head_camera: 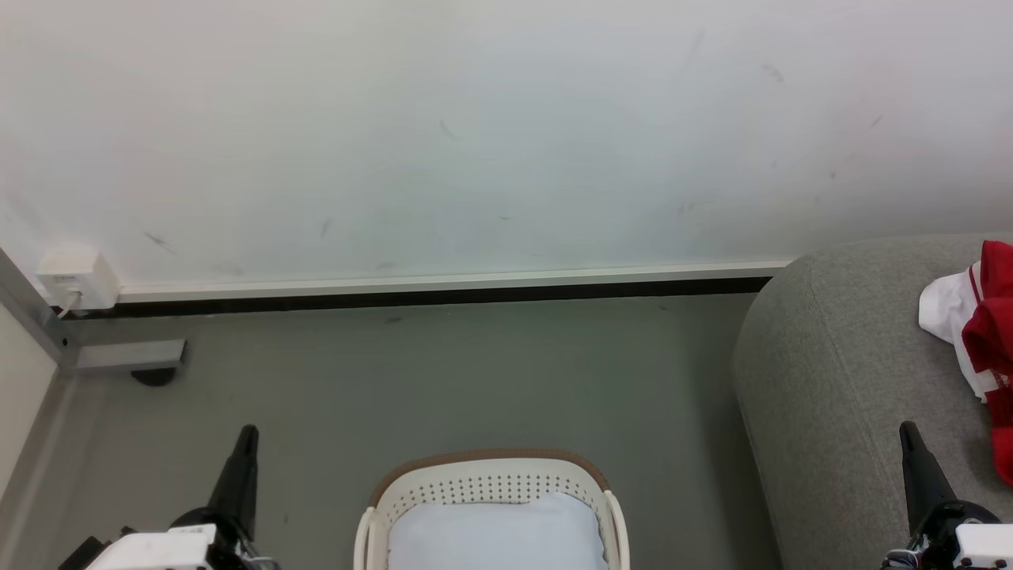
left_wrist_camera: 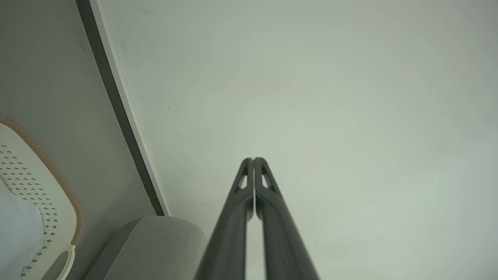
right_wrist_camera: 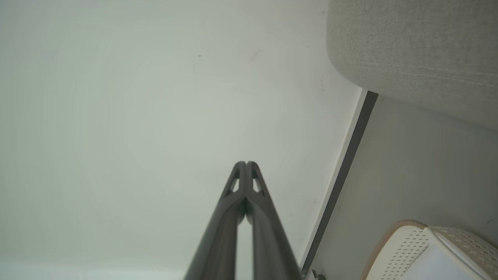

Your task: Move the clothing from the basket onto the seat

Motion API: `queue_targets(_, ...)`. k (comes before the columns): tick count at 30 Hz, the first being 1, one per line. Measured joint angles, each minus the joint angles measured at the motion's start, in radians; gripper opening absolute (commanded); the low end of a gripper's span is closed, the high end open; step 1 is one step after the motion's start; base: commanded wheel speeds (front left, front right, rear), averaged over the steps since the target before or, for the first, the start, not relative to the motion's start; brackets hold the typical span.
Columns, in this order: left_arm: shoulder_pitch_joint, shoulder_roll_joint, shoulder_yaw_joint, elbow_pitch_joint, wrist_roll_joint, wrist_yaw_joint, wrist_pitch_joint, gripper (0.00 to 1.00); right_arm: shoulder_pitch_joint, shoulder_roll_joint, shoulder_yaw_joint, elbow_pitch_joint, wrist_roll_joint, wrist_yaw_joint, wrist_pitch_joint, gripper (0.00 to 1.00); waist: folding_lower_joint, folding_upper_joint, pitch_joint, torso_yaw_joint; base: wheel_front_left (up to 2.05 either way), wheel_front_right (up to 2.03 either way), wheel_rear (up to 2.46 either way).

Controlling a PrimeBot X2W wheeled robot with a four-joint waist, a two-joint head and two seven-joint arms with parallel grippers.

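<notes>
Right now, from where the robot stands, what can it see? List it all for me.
wall: one, white, scuffed, straight ahead
skirting: one, white over a dark strip, at the foot of the wall
socket: one, white, on the wall at far left
floor: grey, ahead
basket: one, cream with a brown rim, on the floor at bottom centre
pale fabric: one, whitish blue, inside the basket; what it is I cannot tell
seat: one, light grey, at right
clothing: red and white, count unclear, on the seat at the right edge
left gripper: one, dark, shut, lower left
right gripper: one, dark, shut, lower right
</notes>
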Motion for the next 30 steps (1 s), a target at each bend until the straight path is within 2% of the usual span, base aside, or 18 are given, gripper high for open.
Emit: queue_targets(30,0.0,0.0,0.0,0.0,0.0,0.0,0.0,0.0,0.0,0.001,-0.002,0.0,0.0,0.0,0.0,0.0,0.0,0.0,0.0,0.0,0.0,0.0,0.0)
